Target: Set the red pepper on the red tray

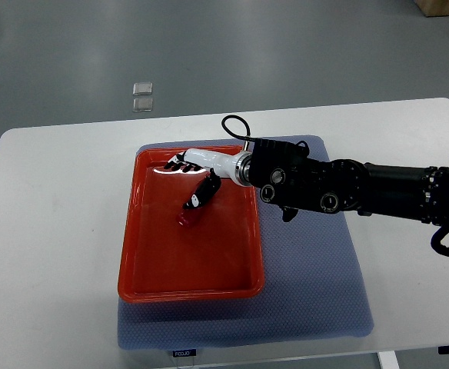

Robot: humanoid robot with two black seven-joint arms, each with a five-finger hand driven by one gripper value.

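Note:
The red pepper (186,219) lies inside the red tray (144,261), in its upper middle part. My right hand (186,183) reaches in from the right and hovers over the far end of the tray. Its fingers (177,164) are stretched out to the left, away from the pepper. The thumb (203,194) points down at the pepper, its tip at or just over the pepper's top end. I cannot tell whether they touch. The hand does not enclose the pepper. The left arm does not show.
The tray sits on a blue-grey mat (317,284) on a white table (48,231). Two small clear squares (142,96) lie on the floor beyond the table's far edge. My right forearm (347,188) crosses the mat's upper right.

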